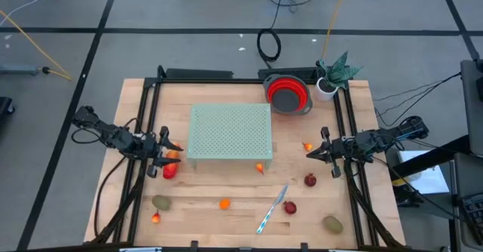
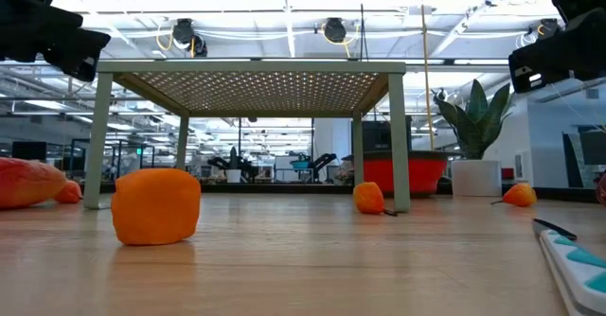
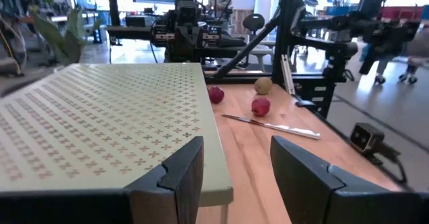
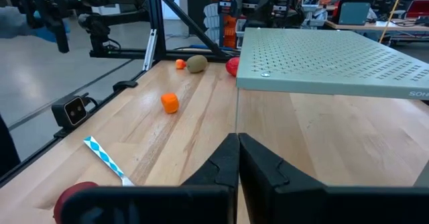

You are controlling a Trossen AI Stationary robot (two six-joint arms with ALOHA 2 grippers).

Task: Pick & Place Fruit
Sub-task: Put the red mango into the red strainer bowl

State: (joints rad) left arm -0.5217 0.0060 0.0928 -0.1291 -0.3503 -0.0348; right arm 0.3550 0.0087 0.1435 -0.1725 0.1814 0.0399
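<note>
Small toy fruits lie scattered on the wooden table: a red one (image 1: pixel 170 170) and an orange one (image 1: pixel 172 155) near my left gripper (image 1: pixel 173 149), an orange one (image 1: pixel 307 146) just in front of my right gripper (image 1: pixel 309 153), and a dark red one (image 1: pixel 310 179). More lie along the near edge, among them olive ones (image 1: pixel 161 202) (image 1: pixel 333 224). My left gripper (image 3: pixel 234 177) is open with nothing between its fingers. It points level at the green perforated platform (image 1: pixel 230 131). My right gripper (image 4: pixel 238 160) is shut and holds nothing.
The green platform (image 3: pixel 100 123) stands on legs at the table's middle. A red bowl (image 1: pixel 287 93) and a potted plant (image 1: pixel 332 75) stand at the far right. A silver-and-blue knife (image 1: pixel 272 209) lies near the front edge. Black frame rails run along both sides.
</note>
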